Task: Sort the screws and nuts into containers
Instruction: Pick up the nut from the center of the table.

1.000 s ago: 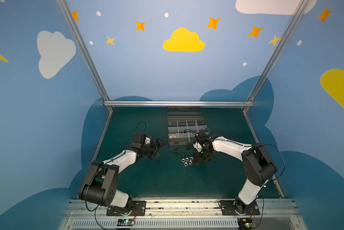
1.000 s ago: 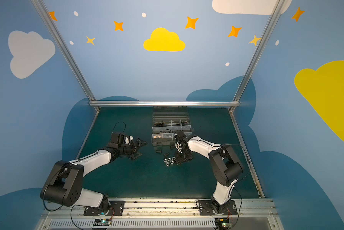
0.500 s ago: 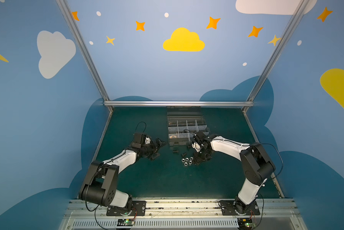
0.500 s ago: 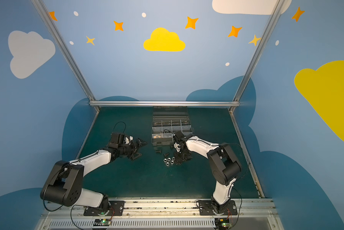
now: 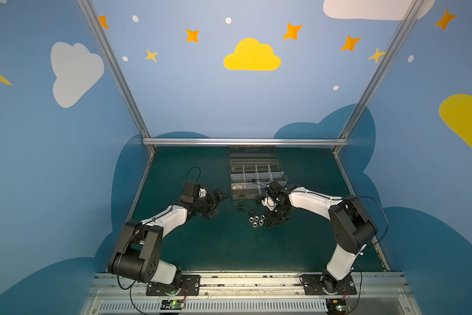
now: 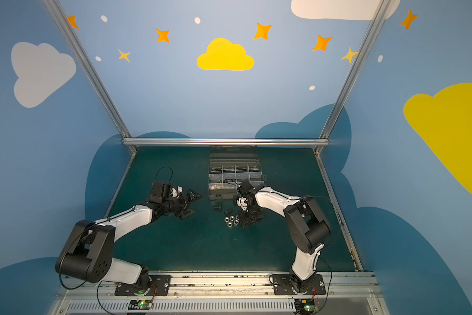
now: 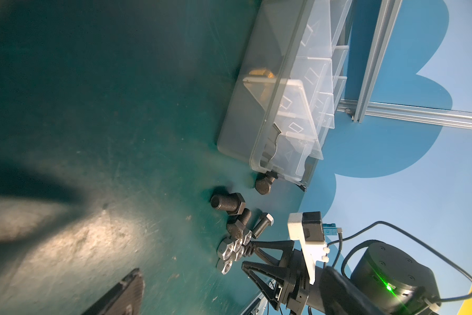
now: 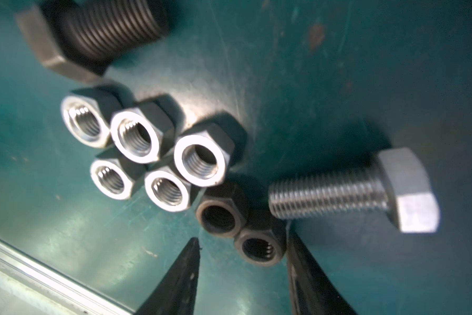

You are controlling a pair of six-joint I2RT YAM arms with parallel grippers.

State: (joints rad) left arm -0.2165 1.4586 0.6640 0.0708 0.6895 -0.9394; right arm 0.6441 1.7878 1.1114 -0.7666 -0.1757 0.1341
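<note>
The right jaws stand partly open around a dark nut (image 8: 260, 248) on the green surface (image 8: 338, 81). Shiny nuts (image 8: 180, 161) and a silver screw (image 8: 333, 195) lie just beside it. The left jaws are wide open, empty, near the box (image 5: 244, 193).

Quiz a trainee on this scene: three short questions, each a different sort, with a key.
1. How many silver nuts are clustered in the right wrist view?
2. What sits between the fingertips of the right gripper? A a dark nut; B a silver nut; C nothing.
3. True or false: the silver screw lies on the mat, outside the organiser box.
Key: 1 five; 2 A; 3 true.
</note>
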